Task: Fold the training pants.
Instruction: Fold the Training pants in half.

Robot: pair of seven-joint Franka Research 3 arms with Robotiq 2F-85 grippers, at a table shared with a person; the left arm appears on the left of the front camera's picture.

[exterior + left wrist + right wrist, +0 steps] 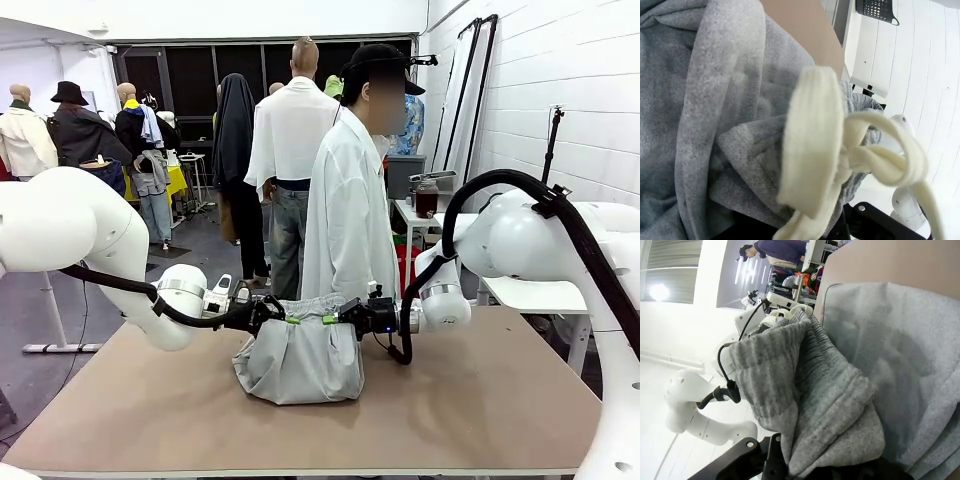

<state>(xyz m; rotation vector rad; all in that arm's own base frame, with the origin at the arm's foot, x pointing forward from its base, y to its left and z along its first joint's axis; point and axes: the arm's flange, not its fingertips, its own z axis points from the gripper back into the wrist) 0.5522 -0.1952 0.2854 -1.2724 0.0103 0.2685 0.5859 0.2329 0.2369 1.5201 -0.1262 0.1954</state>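
The training pants (pixel 298 362) are light grey and hang in a bunched fold, their lower part resting on the table (pixel 480 400). My left gripper (pixel 283 319) is shut on the left end of the waistband. My right gripper (pixel 332 319) is shut on the right end, close to the left one. In the left wrist view the grey fabric (pixel 715 125) and the whitish drawstring (pixel 840 155) cover my fingers. The ribbed waistband (pixel 810 400) drapes over the fingers in the right wrist view.
A person in a white shirt (pixel 348 215) stands at the table's far edge, right behind the pants. Bare tabletop lies to the left, right and front of the pants. A black mesh basket (pixel 879 10) shows far off in the left wrist view.
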